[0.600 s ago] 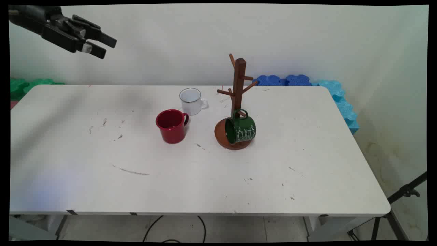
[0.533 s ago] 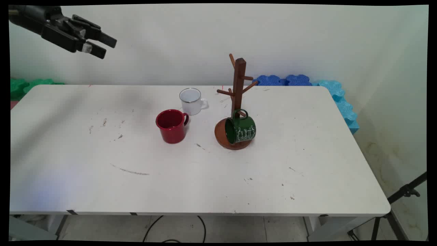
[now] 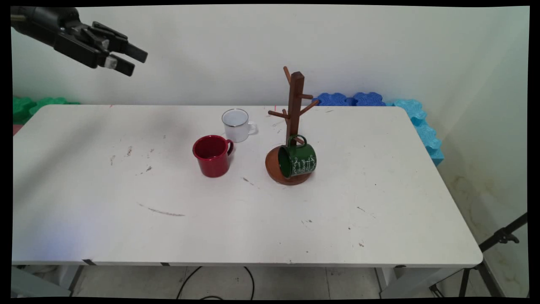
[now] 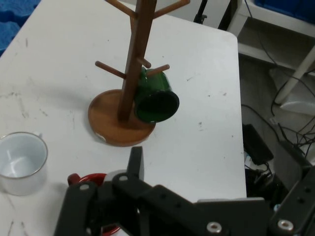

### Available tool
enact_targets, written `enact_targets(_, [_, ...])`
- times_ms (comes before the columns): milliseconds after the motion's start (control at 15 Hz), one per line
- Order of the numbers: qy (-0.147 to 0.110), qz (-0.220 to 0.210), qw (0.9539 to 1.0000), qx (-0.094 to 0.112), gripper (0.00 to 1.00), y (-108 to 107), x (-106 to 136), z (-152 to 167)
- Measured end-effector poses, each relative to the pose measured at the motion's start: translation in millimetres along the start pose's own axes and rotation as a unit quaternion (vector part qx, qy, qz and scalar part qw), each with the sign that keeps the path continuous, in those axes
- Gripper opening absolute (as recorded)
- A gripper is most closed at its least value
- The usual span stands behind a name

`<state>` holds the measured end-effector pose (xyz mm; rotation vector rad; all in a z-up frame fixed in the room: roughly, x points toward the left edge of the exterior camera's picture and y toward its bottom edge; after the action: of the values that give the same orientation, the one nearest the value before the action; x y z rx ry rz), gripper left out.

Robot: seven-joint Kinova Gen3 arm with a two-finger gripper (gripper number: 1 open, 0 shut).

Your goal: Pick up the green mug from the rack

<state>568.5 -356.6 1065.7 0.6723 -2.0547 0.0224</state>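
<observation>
Claw: high in the air over the desk's far left corner, tilted down toward the middle. Fingers parted, nothing between them; it touches nothing.

Desk: white, scuffed. All the things stand well apart from the claw, grouped near the centre.

Red mug: nearest to the claw. Upright, mouth open, handle on the side toward the white mug.

White mug: just beyond the red one, upright, apparently empty in the hand view, handle toward the mug tree.

Mug tree: brown wood, round base, several pegs. A green mug hangs by its handle on a low peg, tipped on its side above the base. Whether it rests on the base, cannot tell.

Handling, as a judgement: the mugs look like enamelled metal, so light, rigid, glossy and likely slick. The rim wall or the handle offers the surest hold.

Beyond the desk: blue foam tiles along the wall, green foam tiles at far left.
</observation>
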Motion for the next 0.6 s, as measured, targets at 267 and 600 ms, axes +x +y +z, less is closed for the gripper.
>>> enact_targets(267, [0.002, -0.004, 1.0, 0.003, 1.0, 2.4, 1.4, 9.7])
enact_targets(600, [0.005, -0.014, 0.9998, 0.014, 1.0, 6.4, 3.3, 29.7])
